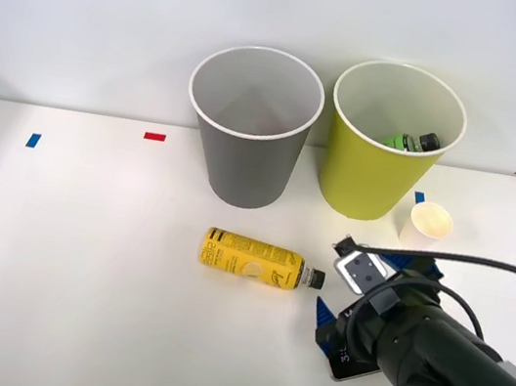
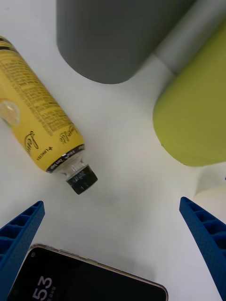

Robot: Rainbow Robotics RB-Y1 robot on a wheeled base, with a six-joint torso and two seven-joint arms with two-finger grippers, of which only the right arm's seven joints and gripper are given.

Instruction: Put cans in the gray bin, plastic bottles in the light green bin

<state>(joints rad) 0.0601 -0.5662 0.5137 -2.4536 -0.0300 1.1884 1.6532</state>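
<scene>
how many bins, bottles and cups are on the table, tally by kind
bins: 2, the gray bin and the light green bin
plastic bottles: 2, the yellow-label bottle lying on the table and the green bottle inside the light green bin
paper cups: 1, the white paper cup
total: 5
</scene>
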